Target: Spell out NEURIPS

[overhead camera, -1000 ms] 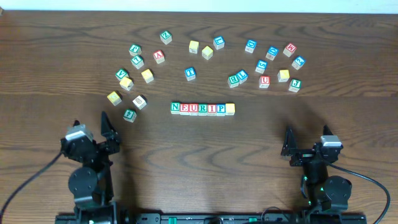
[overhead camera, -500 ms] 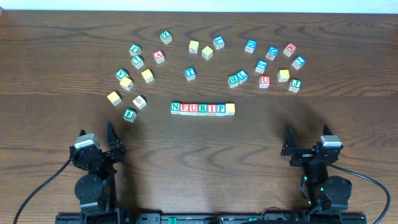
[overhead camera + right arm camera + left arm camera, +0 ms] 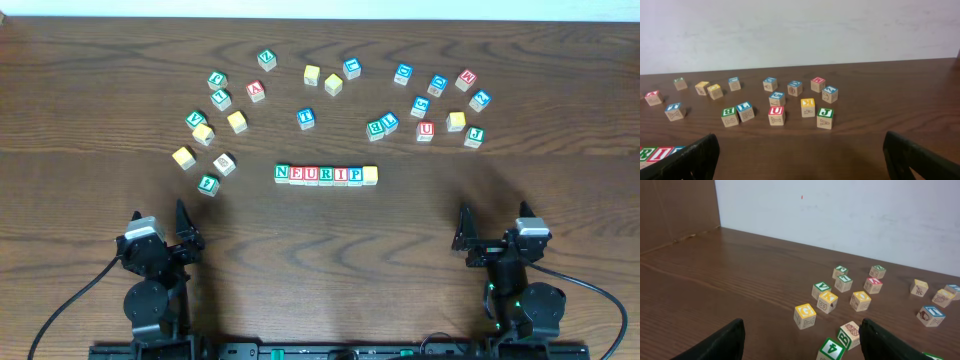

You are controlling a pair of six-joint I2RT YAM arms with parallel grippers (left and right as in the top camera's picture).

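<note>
The left arm has folded back toward its base over the last moment, while the row of lettered cubes [image 3: 326, 174] in the middle of the bench [image 3: 320, 270] has not moved. It reads N, E, U, R, I, P and ends in a yellow-faced cube, so the word looks finished to me. The left end effector [image 3: 160, 222] hangs near the bench's front edge with its fingers apart and nothing between them. The right end effector [image 3: 492, 226] sits spread wide and empty too, both well clear of the row and the loose cubes [image 3: 420, 105] beyond.
</note>
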